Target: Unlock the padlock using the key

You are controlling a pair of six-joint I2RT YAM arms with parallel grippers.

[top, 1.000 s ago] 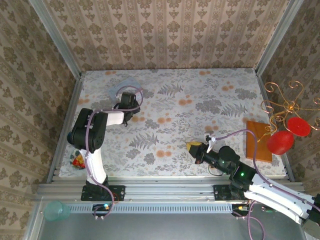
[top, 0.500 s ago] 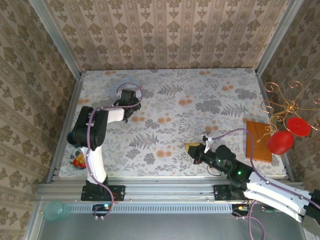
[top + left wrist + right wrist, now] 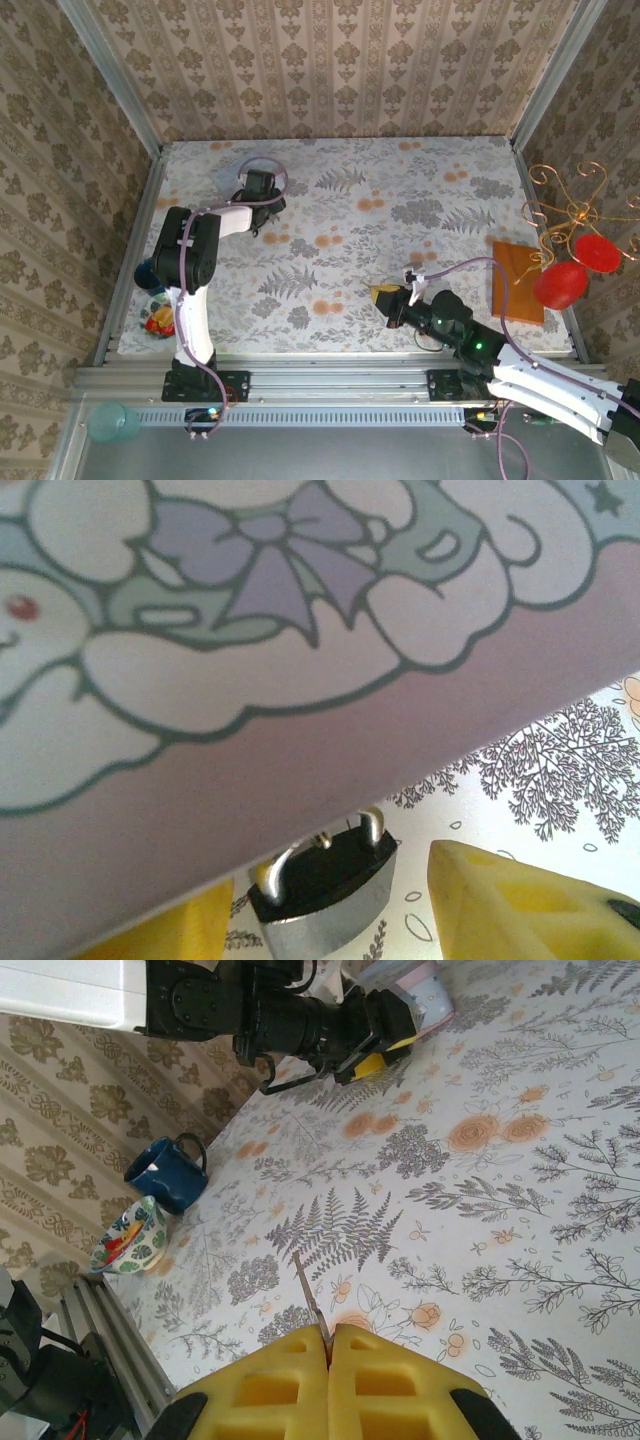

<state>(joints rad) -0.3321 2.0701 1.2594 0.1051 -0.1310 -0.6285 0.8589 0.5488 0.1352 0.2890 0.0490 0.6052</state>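
Note:
The padlock (image 3: 325, 890), dark with a silvery shackle, hangs under the edge of a pale cartoon-printed tin (image 3: 250, 630). My left gripper (image 3: 330, 920) is open around it, one yellow finger (image 3: 530, 900) on each side with a gap to the lock body. From above, the left gripper (image 3: 262, 190) sits at the tin (image 3: 243, 170) left of centre, toward the back. My right gripper (image 3: 328, 1345) is shut on the key (image 3: 308, 1295), whose thin blade sticks out forward above the mat. It hovers near the front centre (image 3: 388, 297).
A blue mug (image 3: 146, 272) and a patterned bowl (image 3: 156, 320) stand at the left edge of the mat. A wooden board (image 3: 517, 280) and a gold wire stand with red ornaments (image 3: 570, 270) are at the right. The flowered mat (image 3: 400, 220) lies between the arms.
The left gripper has edged further back toward the tin. The right arm shifted slightly left with the key, then held still.

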